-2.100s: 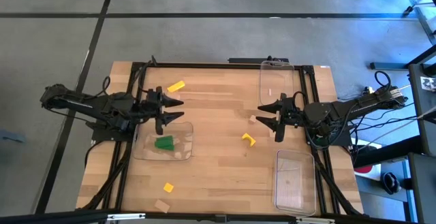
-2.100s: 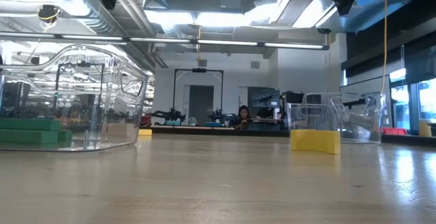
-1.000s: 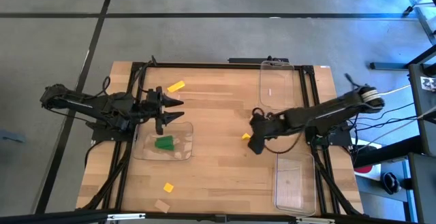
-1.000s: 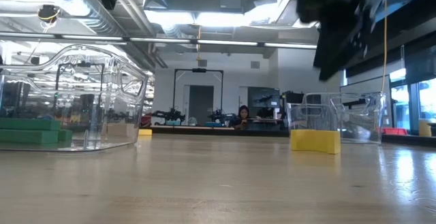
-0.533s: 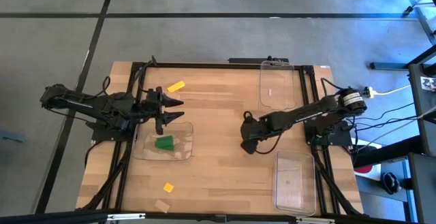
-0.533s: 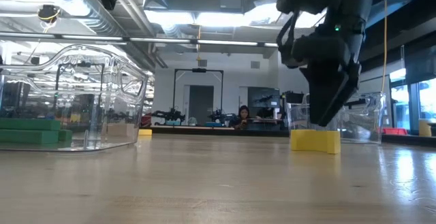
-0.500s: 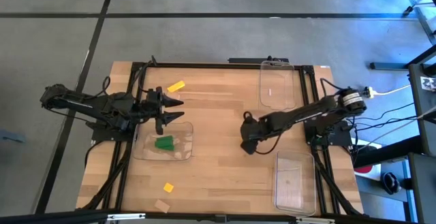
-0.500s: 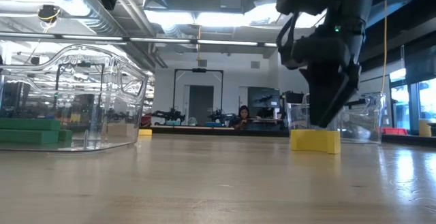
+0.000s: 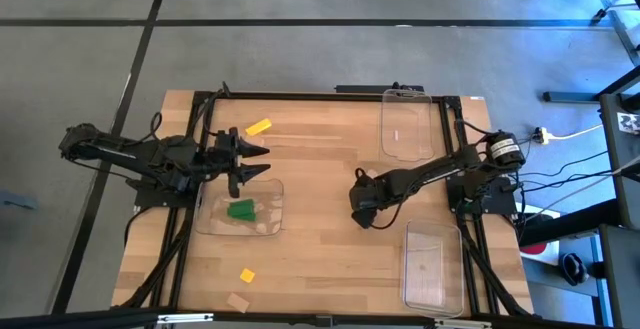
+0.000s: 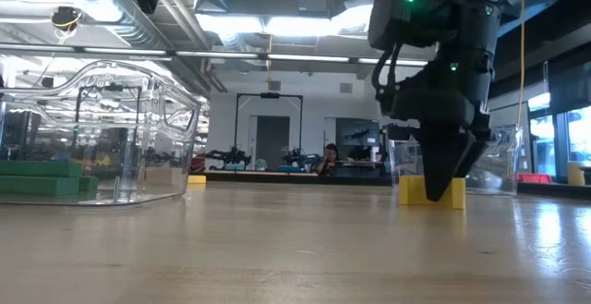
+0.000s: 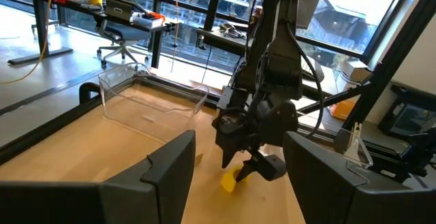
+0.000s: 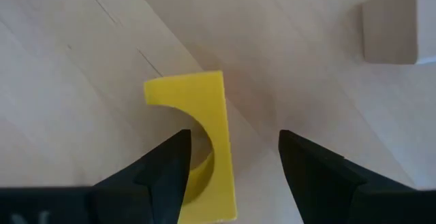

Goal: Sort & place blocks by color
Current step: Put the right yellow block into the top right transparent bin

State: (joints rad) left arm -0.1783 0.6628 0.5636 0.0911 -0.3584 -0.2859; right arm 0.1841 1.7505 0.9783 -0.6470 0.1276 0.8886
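We're looking down on the wooden table (image 9: pixel 320 259), and there's plenty scattered around. A clear tray (image 9: pixel 406 124) sits at the upper right of the high view, a second clear tray (image 9: pixel 432 266) at the lower right, and a third tray (image 9: pixel 265 209) left of centre with a green block (image 9: pixel 240 209) inside it. A yellow block (image 9: pixel 258 127) lies near the upper left of the tabletop, a small yellow piece (image 9: pixel 246 276) lower left, and a tan block (image 9: pixel 236 302) right at the bottom edge.

Over on the left, the left gripper (image 9: pixel 256 162) hovers above the top edge of the green block's tray, fingers partly open. Nothing between them.

Now the centre-right: the right gripper (image 9: pixel 360 207) is down at the table over the yellow arch block (image 12: pixel 196 142). In the right wrist view the fingers (image 12: pixel 315 176) are parted, and the arch block lies against the finger in the lower left of the frame, not centred in the gap. In that same view we see another tan block (image 12: pixel 390 26) in the upper right corner, well clear of the fingers. In the low view, the gripper hides the middle of the yellow arch.
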